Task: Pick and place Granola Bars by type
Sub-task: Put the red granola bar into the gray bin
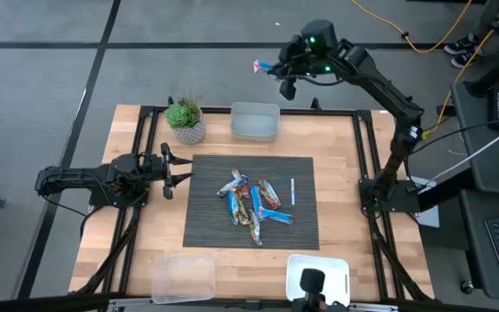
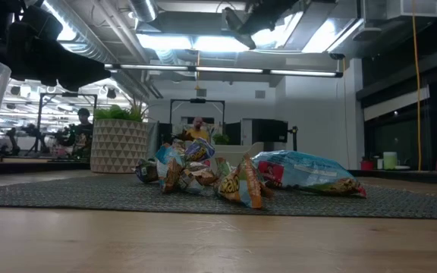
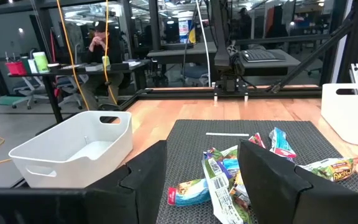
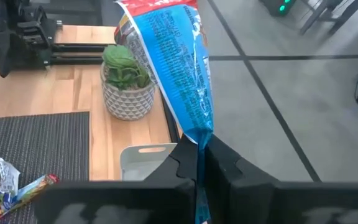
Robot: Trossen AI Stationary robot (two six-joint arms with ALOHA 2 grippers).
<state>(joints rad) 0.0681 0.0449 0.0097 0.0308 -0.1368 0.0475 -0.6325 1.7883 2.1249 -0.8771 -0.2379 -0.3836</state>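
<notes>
A pile of granola bars (image 1: 251,201) in blue, red-orange and gold wrappers lies on the dark ribbed mat (image 1: 206,225); the low view shows the pile (image 2: 203,171) too. My right gripper (image 1: 273,69) is raised high past the table's far edge, just beyond the far bin, shut on a blue granola bar (image 4: 179,68) with a red end. My left gripper (image 1: 180,173) waits level at the mat's left edge, open, its fingers (image 3: 145,180) empty and pointed at the pile. My right gripper pinches the blue bar by one end of its wrapper (image 4: 197,134) between its two shut fingers. The rest of the bar sticks out past the fingertips, its red end farthest from them. The bar is lifted clear of everything, over the floor beyond the table.
A clear bin (image 1: 255,121) stands at the table's far edge beside a potted plant (image 1: 185,120). Another clear bin (image 1: 184,276) and a white bin (image 1: 319,273) stand at the near edge. A thin white stick (image 1: 292,191) lies on the mat to the right of the pile.
</notes>
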